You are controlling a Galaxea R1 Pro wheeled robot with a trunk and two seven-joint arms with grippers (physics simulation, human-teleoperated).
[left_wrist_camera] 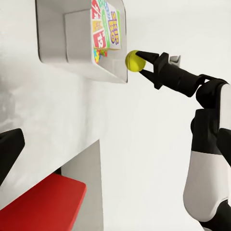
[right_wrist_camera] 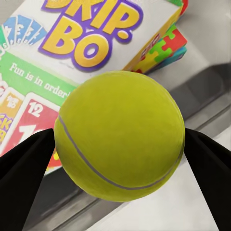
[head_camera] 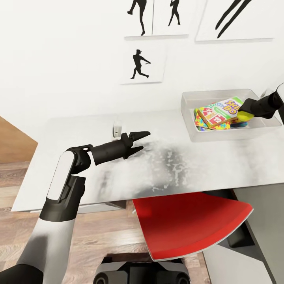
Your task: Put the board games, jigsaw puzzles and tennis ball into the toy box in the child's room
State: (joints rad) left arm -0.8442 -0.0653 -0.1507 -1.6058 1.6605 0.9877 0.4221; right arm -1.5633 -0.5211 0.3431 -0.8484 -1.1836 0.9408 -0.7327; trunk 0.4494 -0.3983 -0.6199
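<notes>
Showing one shallow pale grey toy box (head_camera: 189, 118) sitting on one long light grey table (head_camera: 98, 173). Holding inside it one white-green-red SKIP BO board game box (head_camera: 221, 110), plus jigsaw puzzle squares of bright interlocking pieces (head_camera: 205, 123) peeking out beneath, count unclear. Showing one small yellow-green tennis ball (head_camera: 245, 115). Showing one red chair seat (head_camera: 189, 221). Hanging on the white wall, four black silhouette prints (head_camera: 139, 63). Showing two black grippers: one left gripper (head_camera: 141, 142), one right gripper (left_wrist_camera: 139, 61).
</notes>
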